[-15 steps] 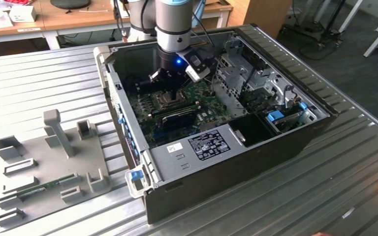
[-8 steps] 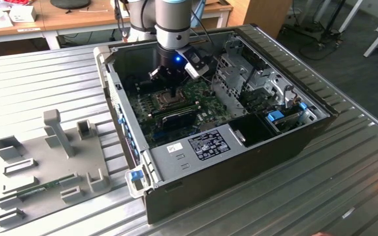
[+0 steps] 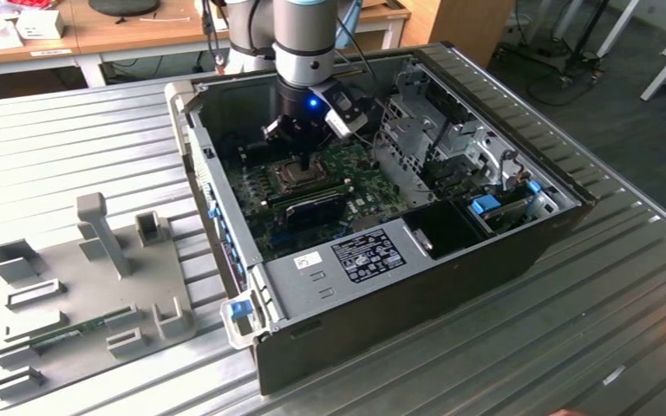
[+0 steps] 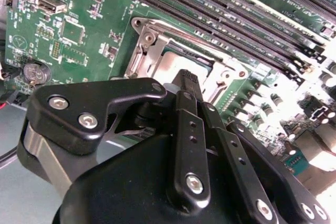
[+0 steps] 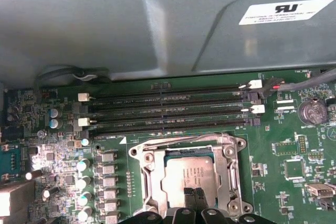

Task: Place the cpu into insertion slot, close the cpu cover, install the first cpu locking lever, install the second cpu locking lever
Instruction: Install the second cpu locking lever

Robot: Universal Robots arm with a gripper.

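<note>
A ribbed metal table (image 3: 67, 165) is carrying an open computer case (image 3: 449, 260), and wooden desks are standing behind it in the exterior view. Inside the case the green circuit board (image 5: 294, 150) is lying flat, with the long black memory strips (image 5: 168, 111) running beside the insertion slot (image 5: 140, 179). The arm is reaching down into the case, and the gripper (image 3: 301, 139) is hanging directly over the socket.

In the first wrist view the cpu (image 5: 188, 176) is already sitting inside the insertion slot, its silvery face turned up. The cpu cover (image 5: 231, 169) is appearing as a silver frame around the chip, but I cannot tell if it is lying fully down. The gripper's fingertips are standing close together just above the near edge of the chip, and nothing is showing between them, so the pincer is looking clenched and empty.

I am judging that the placing step is finished or finishing, and the cover step is in hand. The move after this is calling for a gentle, straight press on the frame, because a slanted push could shift the chip on its contacts.
</note>
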